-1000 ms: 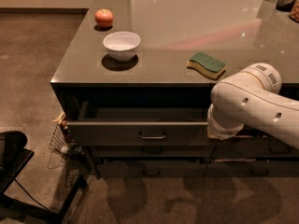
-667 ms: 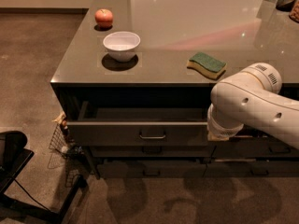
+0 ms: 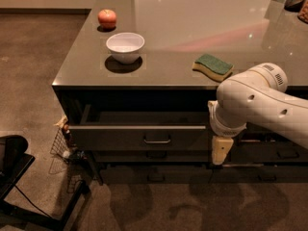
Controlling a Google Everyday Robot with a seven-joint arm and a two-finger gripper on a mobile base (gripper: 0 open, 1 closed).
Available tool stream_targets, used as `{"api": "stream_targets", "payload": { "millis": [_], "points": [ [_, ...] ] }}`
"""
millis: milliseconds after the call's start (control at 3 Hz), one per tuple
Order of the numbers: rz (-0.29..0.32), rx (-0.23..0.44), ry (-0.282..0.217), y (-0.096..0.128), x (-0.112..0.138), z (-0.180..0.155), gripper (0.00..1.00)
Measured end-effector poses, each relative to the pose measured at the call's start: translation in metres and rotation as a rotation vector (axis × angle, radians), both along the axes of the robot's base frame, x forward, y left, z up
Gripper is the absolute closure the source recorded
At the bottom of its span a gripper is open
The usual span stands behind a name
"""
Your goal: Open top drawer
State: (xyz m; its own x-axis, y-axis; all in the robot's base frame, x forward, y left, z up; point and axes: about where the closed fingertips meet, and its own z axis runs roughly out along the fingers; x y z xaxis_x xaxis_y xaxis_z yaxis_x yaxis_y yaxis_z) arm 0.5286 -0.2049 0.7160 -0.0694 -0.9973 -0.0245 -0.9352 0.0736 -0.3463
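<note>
The top drawer [image 3: 120,137] is a wide dark grey front with a small centred metal bar handle [image 3: 157,141]. It stands pulled out a little from under the counter, and a strip of its grey inside [image 3: 144,117] shows. My white arm [image 3: 255,102] comes in from the right. The gripper [image 3: 220,150] hangs down as a cream piece in front of the right end of the drawer front, away from the handle.
On the grey counter [image 3: 168,76] are a red apple [image 3: 107,18], a white bowl [image 3: 125,46] and a green-and-yellow sponge [image 3: 212,65]. Shorter drawers [image 3: 156,156] lie below, and another drawer stack [image 3: 284,153] stands to the right. A wire basket [image 3: 65,146] and a black stand [image 3: 14,162] are on the floor at left.
</note>
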Motion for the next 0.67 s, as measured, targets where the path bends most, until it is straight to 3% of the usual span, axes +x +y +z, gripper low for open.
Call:
{"api": "stream_targets", "payload": {
  "millis": [333, 667],
  "points": [
    [0.000, 0.000, 0.000, 0.000, 0.000, 0.000, 0.00],
    [0.028, 0.023, 0.050, 0.009, 0.011, -0.015, 0.00]
  ]
}}
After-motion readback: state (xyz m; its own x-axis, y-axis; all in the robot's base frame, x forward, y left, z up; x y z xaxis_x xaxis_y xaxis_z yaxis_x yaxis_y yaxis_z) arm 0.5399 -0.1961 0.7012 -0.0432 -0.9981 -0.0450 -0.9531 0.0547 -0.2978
